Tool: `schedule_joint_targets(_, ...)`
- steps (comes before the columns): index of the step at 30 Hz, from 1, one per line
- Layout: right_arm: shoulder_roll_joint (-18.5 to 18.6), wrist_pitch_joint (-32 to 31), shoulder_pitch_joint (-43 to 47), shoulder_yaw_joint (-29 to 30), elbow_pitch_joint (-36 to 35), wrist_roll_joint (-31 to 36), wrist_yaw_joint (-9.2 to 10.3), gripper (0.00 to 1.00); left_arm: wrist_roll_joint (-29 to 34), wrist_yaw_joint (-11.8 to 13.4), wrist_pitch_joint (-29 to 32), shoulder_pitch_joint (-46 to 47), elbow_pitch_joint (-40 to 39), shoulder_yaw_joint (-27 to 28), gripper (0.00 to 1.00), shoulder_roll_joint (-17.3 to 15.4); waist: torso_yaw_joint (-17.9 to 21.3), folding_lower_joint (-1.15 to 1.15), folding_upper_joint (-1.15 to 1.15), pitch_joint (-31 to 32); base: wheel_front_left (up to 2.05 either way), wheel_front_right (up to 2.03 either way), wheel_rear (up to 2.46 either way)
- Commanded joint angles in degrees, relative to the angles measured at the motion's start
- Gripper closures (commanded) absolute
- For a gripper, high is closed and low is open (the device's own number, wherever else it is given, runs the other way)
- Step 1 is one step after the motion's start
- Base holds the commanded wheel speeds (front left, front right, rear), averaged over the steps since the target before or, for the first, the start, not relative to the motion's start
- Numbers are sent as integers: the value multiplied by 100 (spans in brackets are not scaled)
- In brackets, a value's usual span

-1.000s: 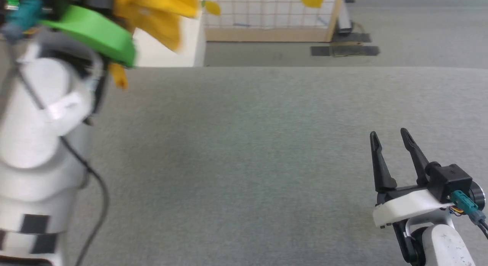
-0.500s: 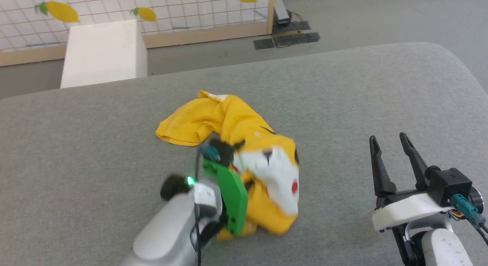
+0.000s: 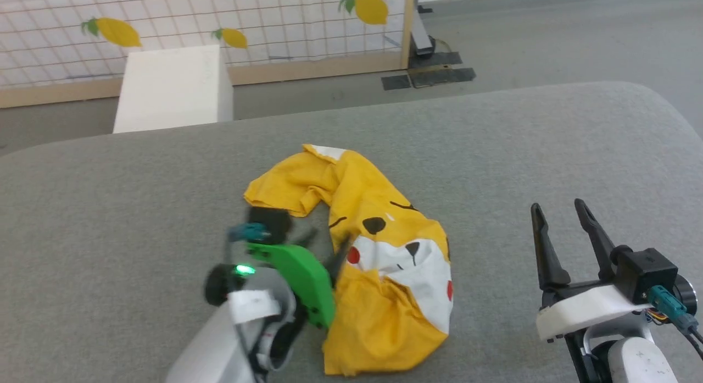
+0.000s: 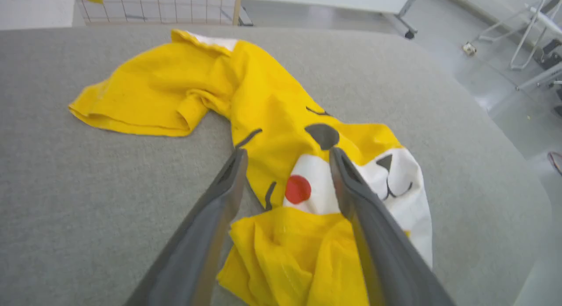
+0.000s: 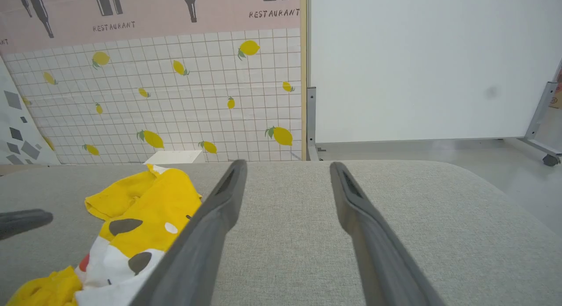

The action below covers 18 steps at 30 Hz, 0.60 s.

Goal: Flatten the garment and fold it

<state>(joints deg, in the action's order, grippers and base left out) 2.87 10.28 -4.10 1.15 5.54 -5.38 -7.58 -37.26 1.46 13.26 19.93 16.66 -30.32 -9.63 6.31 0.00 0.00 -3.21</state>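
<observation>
You had the shirt (image 3: 384, 262) crumpled centrally on the surface (image 3: 522, 141), flattening not yet begun. Your left gripper (image 4: 287, 151) hung open at its 8 o'clock edge; your right gripper (image 3: 557, 205) sat open at 4 o'clock. Next, a hem needed pinching.

You see a mustard-yellow garment (image 3: 379, 317) printed with white patches, red dots, a black oval and thin black stripes, set against a plain pale grey counter (image 3: 110, 207). Your left pincer (image 4: 287, 151) has dark grey fingers and a bright green bracket (image 3: 299, 278), while your right pincer (image 3: 558, 205) has black fingers on a white mount. The backdrop (image 3: 285, 20) is white with a thin grid and yellow lemons with green leaves.
</observation>
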Motion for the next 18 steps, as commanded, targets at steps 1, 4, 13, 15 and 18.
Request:
schedule_joint_targets(1,1,-22,81,8,-56,44,9,0,91,142,-350,-158,-179,171,0,-115,-153,0,0,21,0,0,0)
schedule_joint_targets(4,1,-43,84,35,-127,59,9,0,286,411,-1177,-305,-497,542,0,-249,-288,0,0,-41,0,0,0)
schedule_joint_targets(13,1,-109,4,35,-233,79,9,0,658,999,-2653,-808,-579,1215,0,-385,-555,0,0,-219,0,0,0)
schedule_joint_targets(15,1,-128,-18,8,-233,83,9,0,654,1038,-2763,-963,-657,1406,0,-336,-589,0,0,-242,0,0,0)
schedule_joint_targets(18,1,-135,-50,-10,-239,81,9,0,701,962,-2808,-1197,-725,1513,0,-293,-620,0,0,-286,0,0,0)
